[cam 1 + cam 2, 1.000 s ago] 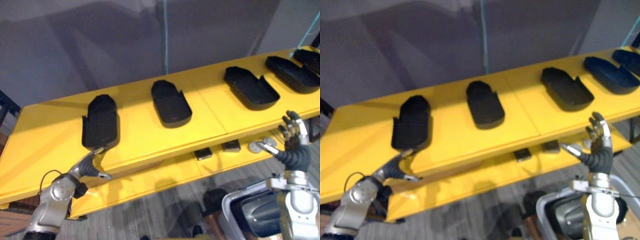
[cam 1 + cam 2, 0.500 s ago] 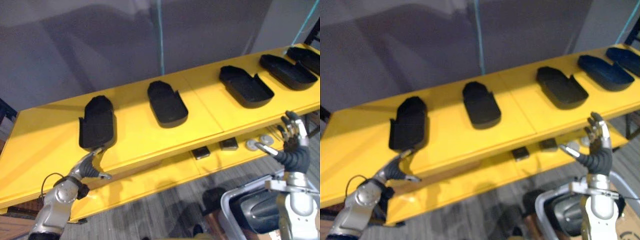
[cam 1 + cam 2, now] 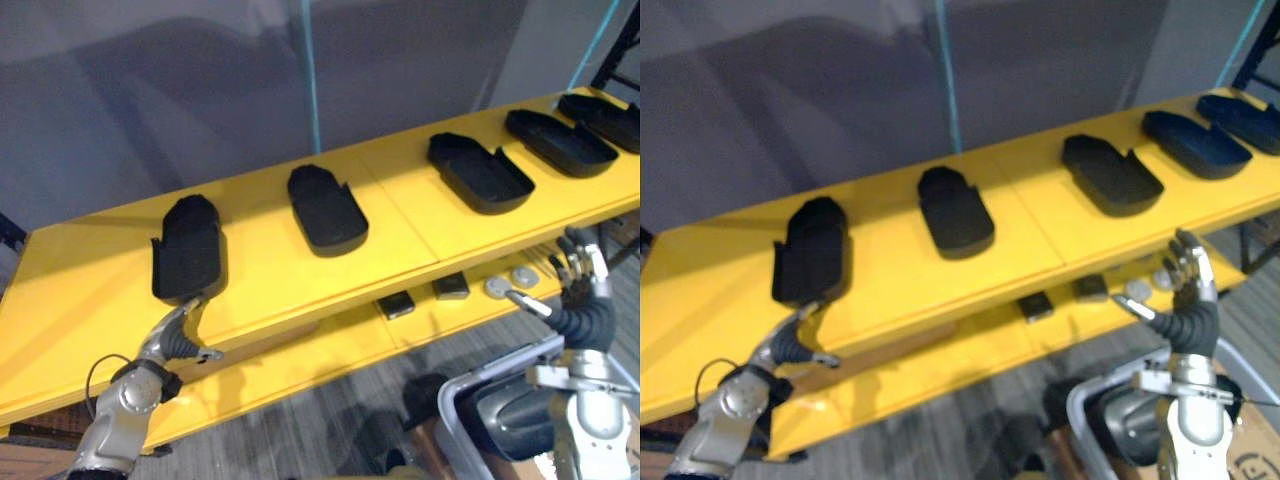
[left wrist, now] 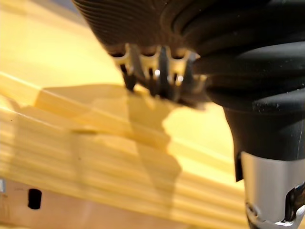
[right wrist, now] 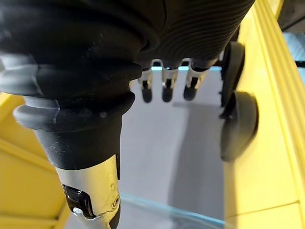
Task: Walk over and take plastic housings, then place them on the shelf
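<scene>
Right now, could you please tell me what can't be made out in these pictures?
Rightmost housing: cut off by the left eye view's right edge.
Two small dark blocks on the lower shelf: too small to identify in either eye view.
Left hand: in the left wrist view, its cover hides whether its fingers touch the upper shelf.

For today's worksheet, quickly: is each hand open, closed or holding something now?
Left hand: open, holding nothing.
Right hand: open, holding nothing.

eyes: head, down, share shelf | wrists: close, facing shelf
</scene>
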Available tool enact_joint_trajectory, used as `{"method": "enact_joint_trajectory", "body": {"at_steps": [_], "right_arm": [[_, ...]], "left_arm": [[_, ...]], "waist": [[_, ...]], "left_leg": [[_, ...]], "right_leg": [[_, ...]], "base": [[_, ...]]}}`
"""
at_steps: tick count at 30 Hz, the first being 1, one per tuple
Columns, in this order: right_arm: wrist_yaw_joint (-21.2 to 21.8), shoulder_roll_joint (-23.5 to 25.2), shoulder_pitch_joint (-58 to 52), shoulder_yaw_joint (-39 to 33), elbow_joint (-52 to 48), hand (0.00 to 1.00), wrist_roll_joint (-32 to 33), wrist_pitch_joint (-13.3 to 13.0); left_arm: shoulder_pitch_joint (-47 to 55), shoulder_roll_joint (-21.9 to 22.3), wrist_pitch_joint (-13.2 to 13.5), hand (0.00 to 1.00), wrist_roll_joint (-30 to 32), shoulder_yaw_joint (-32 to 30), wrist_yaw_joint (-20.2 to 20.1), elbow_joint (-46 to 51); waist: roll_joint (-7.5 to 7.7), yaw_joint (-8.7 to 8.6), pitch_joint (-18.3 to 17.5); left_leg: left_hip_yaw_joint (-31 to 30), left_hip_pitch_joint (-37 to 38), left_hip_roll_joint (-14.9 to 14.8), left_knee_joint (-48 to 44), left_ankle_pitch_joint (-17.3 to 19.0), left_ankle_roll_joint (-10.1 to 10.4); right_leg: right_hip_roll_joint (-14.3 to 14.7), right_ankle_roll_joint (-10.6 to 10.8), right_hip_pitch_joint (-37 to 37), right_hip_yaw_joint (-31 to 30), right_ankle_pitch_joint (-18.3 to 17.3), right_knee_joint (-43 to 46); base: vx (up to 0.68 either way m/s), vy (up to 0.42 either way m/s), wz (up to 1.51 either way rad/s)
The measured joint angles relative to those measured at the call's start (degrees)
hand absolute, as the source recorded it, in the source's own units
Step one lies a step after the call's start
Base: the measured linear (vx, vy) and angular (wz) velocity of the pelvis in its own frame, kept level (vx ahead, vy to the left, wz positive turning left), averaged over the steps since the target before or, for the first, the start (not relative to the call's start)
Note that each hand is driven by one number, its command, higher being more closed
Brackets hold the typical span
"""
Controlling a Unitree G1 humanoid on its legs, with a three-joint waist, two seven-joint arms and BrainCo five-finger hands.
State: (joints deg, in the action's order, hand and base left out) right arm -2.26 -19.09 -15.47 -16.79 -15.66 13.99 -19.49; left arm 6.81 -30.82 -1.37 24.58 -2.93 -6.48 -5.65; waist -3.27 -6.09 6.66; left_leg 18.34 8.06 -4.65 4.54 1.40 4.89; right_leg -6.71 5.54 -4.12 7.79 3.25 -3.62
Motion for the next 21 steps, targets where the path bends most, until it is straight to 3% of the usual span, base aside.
{"method": "enact_joint_trajectory", "body": {"at_steps": [2,4,5,9,11,15,17,18,20,21], "right_arm": [[0.21,0.0,0.19,0.26,-0.03,0.0,0.04,0.0],[0.67,0.0,0.57,1.14,-0.44,0.0,1.05,0.0],[1.54,0.01,0.6,1.59,-2.01,0.0,1.65,0.0],[2.85,-0.02,2.13,3.12,-4.17,0.0,4.5,-0.14],[4.04,-0.02,3.59,3.8,-4.15,0.0,6.64,-0.46],[4.81,0.11,6.22,4.68,-3.89,0.0,7.76,-2.31],[4.77,1.22,9.08,4.46,-3.45,0.0,8.09,-3.77],[4.77,1.43,9.44,4.47,-3.35,0.0,8.34,-4.02],[4.63,3.36,11.95,4.22,-3.24,0.0,8.93,-5.63],[4.52,3.88,12.57,4.23,-3.21,0.0,8.9,-5.77]], "left_arm": [[0.32,0.0,-0.1,0.0,-2.41,-0.24,-0.1,0.6],[2.18,-0.01,-0.26,0.0,-10.3,-1.04,-1.43,4.39],[4.78,-0.01,-0.27,0.0,-17.49,-1.46,-4.75,9.78],[10.39,0.3,1.15,0.0,-34.47,-5.78,-13.11,21.33],[12.34,1.73,3.91,0.0,-44.13,-10.88,-17.04,24.44],[14.1,7.2,11.3,0.0,-56.5,-18.31,-18.5,27.65],[16.25,12.1,16.81,0.0,-64.86,-22.28,-22.68,32.81],[16.41,12.62,17.48,0.0,-65.72,-22.65,-23.24,33.48],[16.35,16.05,21.9,0.0,-71.58,-24.63,-26.15,37.63],[16.12,17.05,22.89,0.0,-72.14,-25.21,-26.17,38.07]], "waist": [[-0.02,0.21,0.0],[0.02,0.52,0.03],[0.07,0.75,0.06],[0.03,1.25,0.09],[-0.18,3.03,0.15],[-0.95,5.31,0.48],[-1.09,5.77,0.44],[-1.11,5.89,0.43],[-1.08,6.61,0.38],[-1.08,6.9,0.38]], "left_leg": [[-0.09,0.0,0.02,-0.01,0.0,0.0],[-0.27,-0.04,0.03,-0.01,0.0,0.0],[-0.54,-0.05,0.08,-0.02,0.0,-0.01],[-2.35,0.27,0.1,-0.06,-0.02,-0.03],[-2.63,0.83,0.13,-0.05,0.0,-0.05],[-4.35,0.84,0.5,-0.12,-0.03,-0.21],[-6.1,0.48,0.73,-0.02,-0.45,-0.35],[-6.19,0.4,0.73,-0.02,-0.52,-0.37],[-7.17,-0.15,0.84,-0.04,-0.95,-0.43],[-7.18,-0.14,0.83,-0.04,-0.97,-0.42]], "right_leg": [[-0.02,0.02,-0.05,0.06,0.01,0.0],[-0.06,0.03,-0.11,0.16,0.02,0.0],[-0.12,0.03,-0.24,0.37,0.02,-0.01],[-0.27,0.04,-1.65,2.35,0.01,-0.05],[-0.34,0.12,-2.38,3.01,-0.09,-0.06],[-0.76,0.22,-3.58,5.0,-0.52,-0.13],[-1.0,0.44,-4.19,6.75,-0.9,-0.22],[-1.01,0.45,-4.16,6.86,-0.9,-0.22],[-1.13,0.45,-3.98,7.99,-0.87,-0.26],[-1.13,0.44,-4.0,7.99,-0.87,-0.26]], "base": [[0.0,0.0,0.0],[0.0,-0.003,0.03],[0.0,-0.004,0.07],[0.0,-0.006,0.21],[-0.02,-0.007,0.13],[-0.04,-0.004,0.25],[-0.02,-0.013,0.34],[-0.01,-0.014,0.29],[0.01,-0.007,0.19],[0.02,-0.002,0.1]]}}
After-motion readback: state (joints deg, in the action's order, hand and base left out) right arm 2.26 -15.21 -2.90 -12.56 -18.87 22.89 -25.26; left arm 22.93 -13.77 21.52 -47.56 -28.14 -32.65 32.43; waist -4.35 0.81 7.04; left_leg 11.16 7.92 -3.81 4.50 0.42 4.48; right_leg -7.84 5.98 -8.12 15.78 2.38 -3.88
